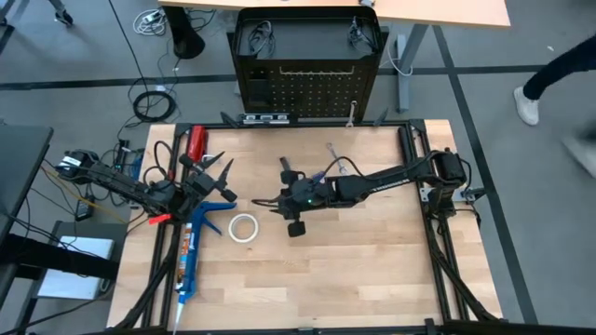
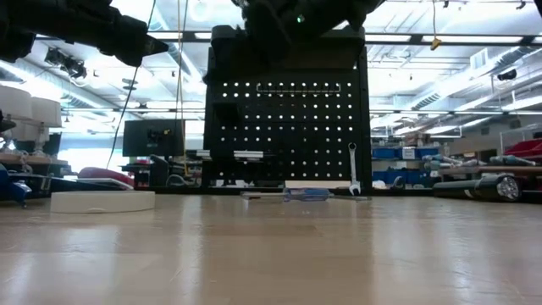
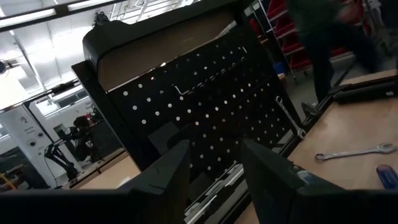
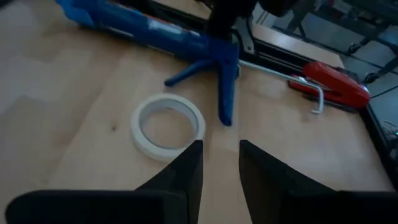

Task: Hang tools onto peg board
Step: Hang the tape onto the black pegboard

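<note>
Black peg board carries one wrench; tape roll, another wrench and a blue-handled screwdriver lie on the worktop. Right end effector, narrowly parted and empty, hovers near the tape; left end effector waits parted

Two dark, jointed arms are seen, black housings throughout; a small green light is lit on the right arm, black cables are trailed along both; pointed, tapering black fingers are shown
</note>
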Tool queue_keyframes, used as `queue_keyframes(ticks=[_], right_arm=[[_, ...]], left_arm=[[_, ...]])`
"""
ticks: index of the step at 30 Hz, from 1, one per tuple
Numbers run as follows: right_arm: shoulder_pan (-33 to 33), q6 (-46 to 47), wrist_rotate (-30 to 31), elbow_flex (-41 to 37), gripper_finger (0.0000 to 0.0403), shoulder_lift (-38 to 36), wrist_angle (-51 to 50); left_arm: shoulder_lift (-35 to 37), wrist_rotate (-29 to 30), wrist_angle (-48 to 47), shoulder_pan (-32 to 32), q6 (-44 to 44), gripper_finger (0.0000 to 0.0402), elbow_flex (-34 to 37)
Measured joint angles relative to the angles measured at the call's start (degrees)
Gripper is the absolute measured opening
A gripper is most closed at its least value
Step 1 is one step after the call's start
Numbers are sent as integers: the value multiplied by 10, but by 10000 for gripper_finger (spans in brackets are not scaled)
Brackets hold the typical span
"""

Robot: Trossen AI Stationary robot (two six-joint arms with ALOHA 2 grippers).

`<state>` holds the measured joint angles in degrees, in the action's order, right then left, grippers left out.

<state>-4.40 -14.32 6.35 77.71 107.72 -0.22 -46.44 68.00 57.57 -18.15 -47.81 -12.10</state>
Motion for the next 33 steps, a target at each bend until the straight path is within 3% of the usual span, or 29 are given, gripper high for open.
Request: queue_keyframes(ticks=[5, 10, 13, 17, 25, 28, 33], right_arm=[[-3, 24, -1, 0, 107, 0, -8], [-4, 24, -1, 0, 107, -13, -89], [-4, 40, 4, 0, 107, -25, -154], [-3, 58, 19, 0, 107, -36, -239], [-3, 67, 40, 0, 103, -49, -303], [-3, 73, 41, -15, 103, -49, -286], [-3, 87, 41, -55, 100, -49, -240]], left_arm=[[0, -2, -13, 0, 17, 152, 0], [0, -59, -151, 0, 121, 152, -12], [0, -125, -305, 0, 253, 152, -46], [-10, -275, -491, 2, 425, 152, -95], [-16, -528, -749, -12, 610, 152, -181], [-34, -571, -770, -36, 646, 152, -186], [-97, -587, -785, -71, 659, 152, -186]])
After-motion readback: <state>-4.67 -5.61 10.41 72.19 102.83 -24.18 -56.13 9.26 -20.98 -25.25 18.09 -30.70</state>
